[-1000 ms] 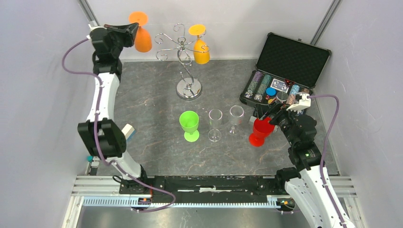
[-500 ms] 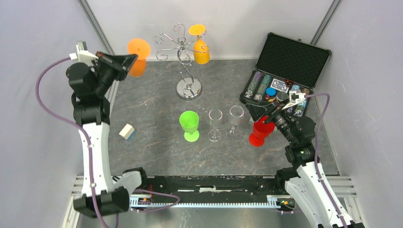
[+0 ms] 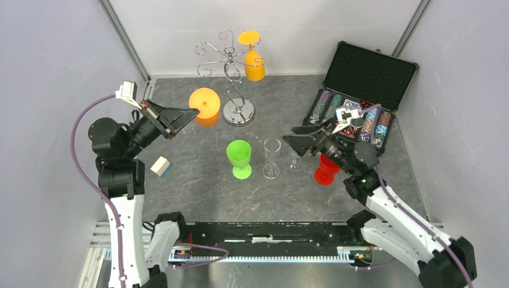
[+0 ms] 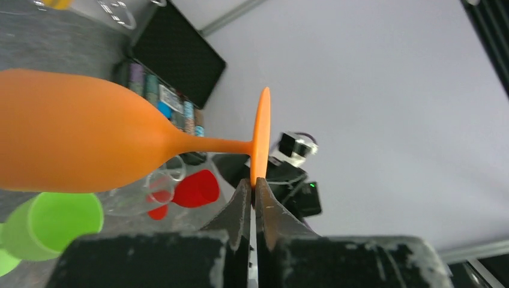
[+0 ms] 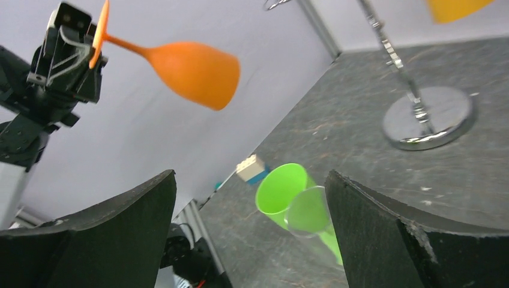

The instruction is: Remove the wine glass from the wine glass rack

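Observation:
The silver wine glass rack [image 3: 231,60] stands at the back on its round base [image 3: 238,112], which also shows in the right wrist view [image 5: 429,120]. A yellow-orange wine glass [image 3: 254,65] hangs upside down from its right arm. My left gripper [image 3: 191,113] is shut on the foot rim of an orange wine glass [image 3: 204,105] and holds it in the air left of the rack base, clear of the rack. In the left wrist view the glass [image 4: 78,144] lies sideways, its foot pinched between the fingertips [image 4: 255,183]. My right gripper [image 3: 297,137] is open and empty [image 5: 251,180] above the standing glasses.
A green glass [image 3: 239,157], two clear glasses [image 3: 271,157] [image 3: 294,162] and a red glass [image 3: 327,169] stand mid-table. An open black case [image 3: 360,90] of chips sits at the back right. A small block [image 3: 160,166] lies at the left.
My left arm has swung from beside the rack top toward the table's middle, carrying the orange glass. My right gripper has lifted away from the red glass and moved left.

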`<act>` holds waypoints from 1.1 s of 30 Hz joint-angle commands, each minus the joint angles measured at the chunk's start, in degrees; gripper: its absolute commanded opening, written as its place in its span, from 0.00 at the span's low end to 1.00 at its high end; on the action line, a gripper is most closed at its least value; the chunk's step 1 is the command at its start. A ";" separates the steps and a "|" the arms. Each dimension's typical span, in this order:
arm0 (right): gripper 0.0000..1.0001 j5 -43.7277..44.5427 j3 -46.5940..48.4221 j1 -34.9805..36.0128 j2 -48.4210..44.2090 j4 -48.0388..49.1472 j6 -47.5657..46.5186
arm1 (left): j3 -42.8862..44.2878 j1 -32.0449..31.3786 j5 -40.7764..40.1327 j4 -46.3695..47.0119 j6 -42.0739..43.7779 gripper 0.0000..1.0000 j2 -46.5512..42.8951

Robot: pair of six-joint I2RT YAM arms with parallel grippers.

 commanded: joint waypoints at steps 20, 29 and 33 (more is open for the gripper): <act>0.98 3.73 23.10 15.73 32.73 40.69 17.00 | -9.76 -3.18 -3.03 75.45 -69.36 0.02 9.35; 0.91 -0.02 33.03 16.35 41.00 46.68 18.93 | -9.31 -3.17 -3.55 77.20 -72.26 0.02 9.47; 0.90 -0.37 33.84 16.39 42.29 47.52 19.56 | -9.09 -3.22 -4.03 78.33 -73.30 0.02 9.85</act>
